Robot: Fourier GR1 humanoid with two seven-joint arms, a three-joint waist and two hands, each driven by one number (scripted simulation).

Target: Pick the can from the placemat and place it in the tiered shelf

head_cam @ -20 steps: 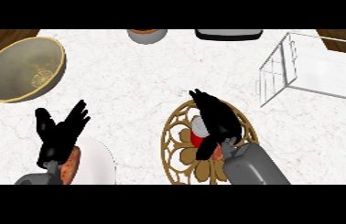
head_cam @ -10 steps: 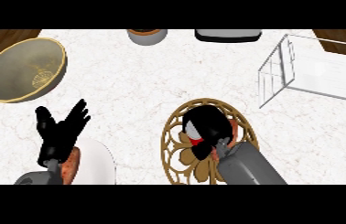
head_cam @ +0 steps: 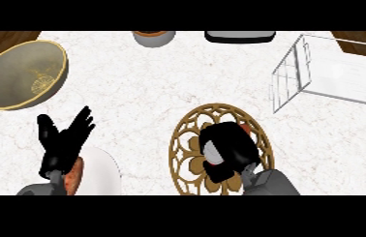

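A round brown-and-cream openwork placemat [head_cam: 187, 134] lies at the lower middle of the counter. My right hand [head_cam: 230, 146] is over it with fingers curled round the can [head_cam: 212, 153]; only a pale end and a sliver of red show between the fingers. The white wire tiered shelf [head_cam: 314, 71] stands at the upper right, apart from the hand. My left hand [head_cam: 64, 144] rests open at the lower left, fingers up.
A large gold-rimmed bowl [head_cam: 28, 74] sits at the left edge. A white plate [head_cam: 103, 173] with a reddish food item lies under the left forearm. A small pot [head_cam: 154, 37] and a dark tray [head_cam: 239, 36] stand at the back edge.
My right hand has come down onto the can and curled its fingers round it, hiding most of the red. The left hand has stayed still.
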